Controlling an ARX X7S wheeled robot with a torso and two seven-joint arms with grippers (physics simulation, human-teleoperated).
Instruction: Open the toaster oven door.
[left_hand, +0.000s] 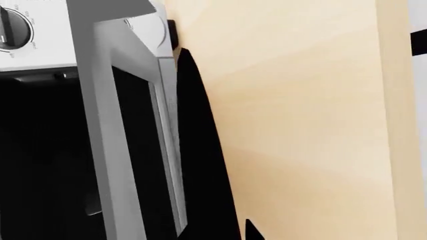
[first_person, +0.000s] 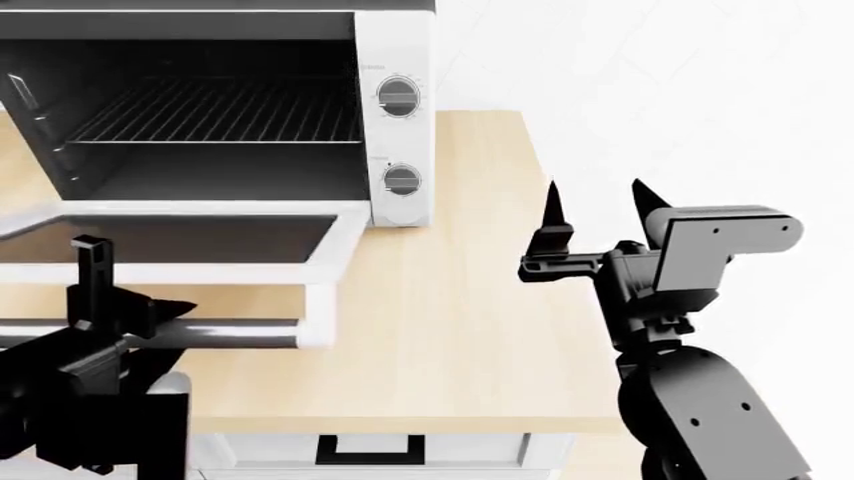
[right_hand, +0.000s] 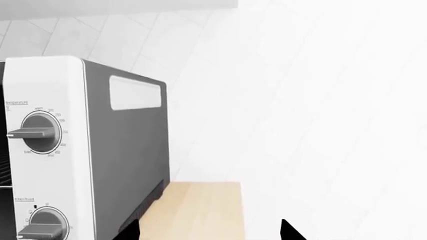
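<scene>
1. The toaster oven (first_person: 387, 130) stands at the back of the wooden countertop (first_person: 454, 330), its two grey knobs (first_person: 398, 96) stacked on the white right panel near the counter's right rear corner.
2. The toaster oven door (first_person: 200, 240) is swung partly down — it is still tilted up at an angle, reaching toward the counter's front edge, with the dark interior and wire rack (first_person: 214, 110) exposed behind it.
3. The silver bar handle (first_person: 227, 333) runs along the door's front edge.
4. The left gripper (first_person: 114, 310) sits at that handle, one black finger standing upright above the door's glass; whether the fingers clamp the bar cannot be told from either the head or the left wrist view.
5. The right gripper (first_person: 594, 210) hovers over the counter's right edge, well apart from the oven — its two pointed fingers are spread wide and nothing is between them.
6. Below the counter's front edge a white drawer with a black handle (first_person: 370, 450) shows.
</scene>
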